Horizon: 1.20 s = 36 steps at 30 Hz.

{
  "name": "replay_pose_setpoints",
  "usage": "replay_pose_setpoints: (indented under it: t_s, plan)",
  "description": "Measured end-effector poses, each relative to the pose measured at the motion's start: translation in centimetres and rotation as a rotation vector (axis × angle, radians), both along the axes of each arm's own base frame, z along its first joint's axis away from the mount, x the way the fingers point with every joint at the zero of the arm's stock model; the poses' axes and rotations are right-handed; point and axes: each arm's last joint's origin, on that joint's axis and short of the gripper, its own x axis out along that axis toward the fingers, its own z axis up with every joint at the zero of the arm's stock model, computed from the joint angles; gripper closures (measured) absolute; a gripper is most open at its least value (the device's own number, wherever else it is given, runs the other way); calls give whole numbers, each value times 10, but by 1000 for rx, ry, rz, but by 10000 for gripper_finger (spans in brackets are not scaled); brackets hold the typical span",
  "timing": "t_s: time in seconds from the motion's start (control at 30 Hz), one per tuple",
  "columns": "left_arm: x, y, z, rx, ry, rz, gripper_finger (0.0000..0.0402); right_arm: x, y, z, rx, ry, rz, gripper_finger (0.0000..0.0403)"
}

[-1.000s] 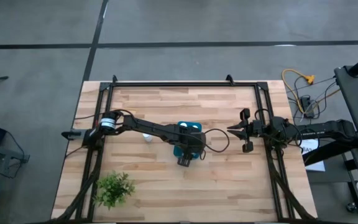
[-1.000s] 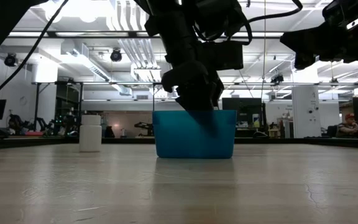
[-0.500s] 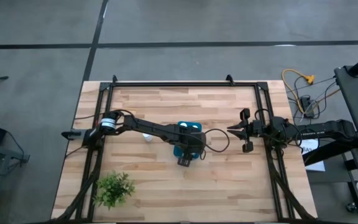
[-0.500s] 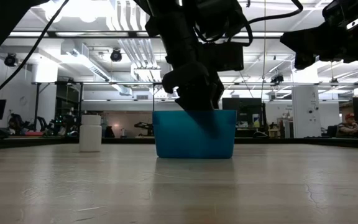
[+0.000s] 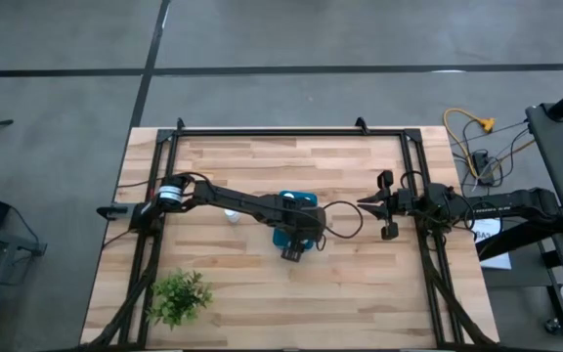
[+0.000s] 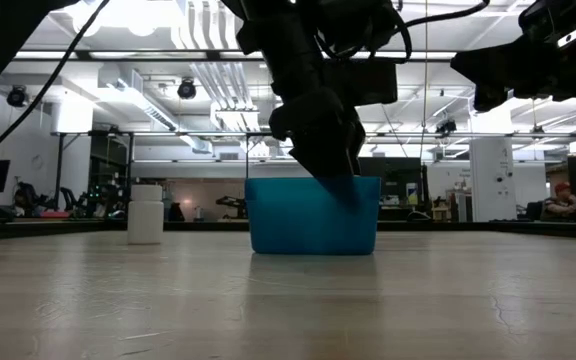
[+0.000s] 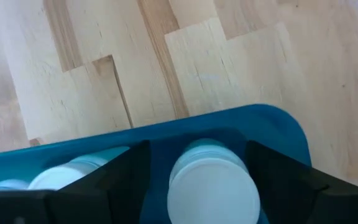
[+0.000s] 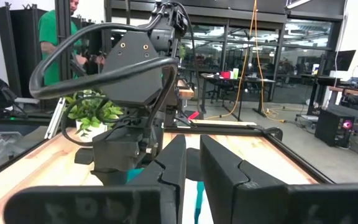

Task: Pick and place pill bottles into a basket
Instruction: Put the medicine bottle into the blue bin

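The teal-blue basket (image 5: 301,199) stands mid-table; it also shows in the low view (image 6: 298,225). My left gripper (image 5: 298,223) is over it, open, fingertips dipped inside. In the left wrist view a white pill bottle (image 7: 213,190) stands upright in the basket (image 7: 166,127) between my left gripper's (image 7: 196,147) fingers, with a gap on one side. More white bottles (image 7: 73,177) stand beside it. One bottle (image 5: 231,216) stands on its base on the table left of the basket (image 6: 145,214). My right gripper (image 5: 368,204) waits shut, right of the basket.
A green leafy plant (image 5: 179,296) stands near the table's front left corner. A black frame (image 5: 291,130) runs along the table's far edge and sides. A person in green (image 8: 55,37) stands in the room beyond the table.
My left gripper has shifted a little toward the table's right edge and slightly up over the basket. The basket and the bottle on the table have stayed where they were.
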Motion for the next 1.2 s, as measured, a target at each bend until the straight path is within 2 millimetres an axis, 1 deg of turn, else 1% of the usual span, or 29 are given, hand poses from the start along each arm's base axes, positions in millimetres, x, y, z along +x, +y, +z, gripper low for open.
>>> replay_pose_setpoints:
  t_s: [0.17,0.27,0.47,0.63,0.73,0.9,1.03,1.2]
  plan:
    - [-1,0,2,0,4,0,157,0,0,0,0,0,0,364]
    - [-3,0,8,-1,-5,2,157,0,0,0,0,0,0,365]
    - [-11,1,30,-15,-25,27,157,0,0,0,0,4,0,364]
    - [-20,-3,54,-28,-71,36,157,0,0,-1,5,16,0,364]
    - [-30,-8,66,-28,-66,24,157,0,0,-2,6,18,0,364]
    - [-49,-15,92,-42,-76,20,157,0,0,-2,22,20,1,364]
    - [-65,-19,104,-42,-56,8,157,0,0,-2,25,21,2,364]
    - [-91,-16,114,-31,25,10,157,0,0,-2,27,21,2,365]
